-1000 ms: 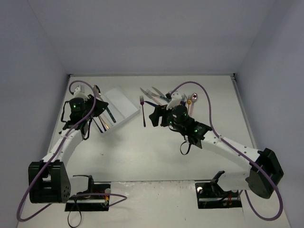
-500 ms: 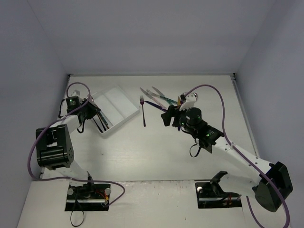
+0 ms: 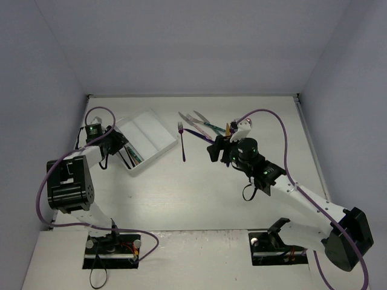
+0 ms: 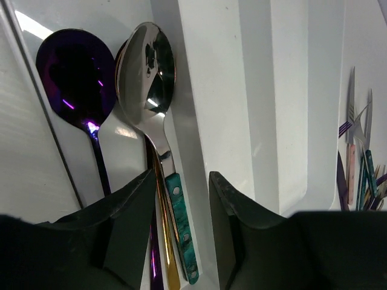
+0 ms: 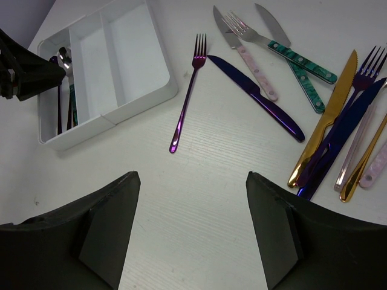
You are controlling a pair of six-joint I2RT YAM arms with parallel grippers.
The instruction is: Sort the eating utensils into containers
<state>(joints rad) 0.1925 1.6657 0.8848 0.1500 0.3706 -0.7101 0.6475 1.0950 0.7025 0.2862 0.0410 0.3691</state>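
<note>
Top external: a white plastic cutlery tray w/ three long compartments [image 3: 151, 130] sits skewed near the table's far-left corner. The left gripper [image 3: 119, 149] is over the tray's end nearest the left edge. The right gripper [image 3: 211, 151] hangs mid-table, on the near side of the loose utensils lying toward the far edge.

Left wrist: jaws unclenched and apart, not clamped on anything. A silver-bowled spoon w/ teal marbled handle [image 4: 147, 78] lies between them in the tray's outer compartment (the one on the left arm's side), against the divider wall. Beside it in the same compartment are a shiny purple spoon [image 4: 75, 66] and a gold handle [image 4: 164, 254]; its bowl is mostly hidden under the silver one.

Right wrist: right jaws spread wide, nothing between them. A slim shiny purple fork [image 5: 186, 96] lies alone on the table between the tray & the pile, tines toward the far edge. Just right of it is a purple-blue knife [image 5: 257, 96], then a pink-handled knife [image 5: 251, 60], a teal-handled fork [image 5: 302, 60] and a teal-handled knife [image 5: 305, 84], crossing one another. Further right, a gold knife [image 5: 323, 121] and a dark blue fork [image 5: 351, 115] lie side by side. Pinkish & gold pieces are cut off at the frame edge, type unclear.
</note>
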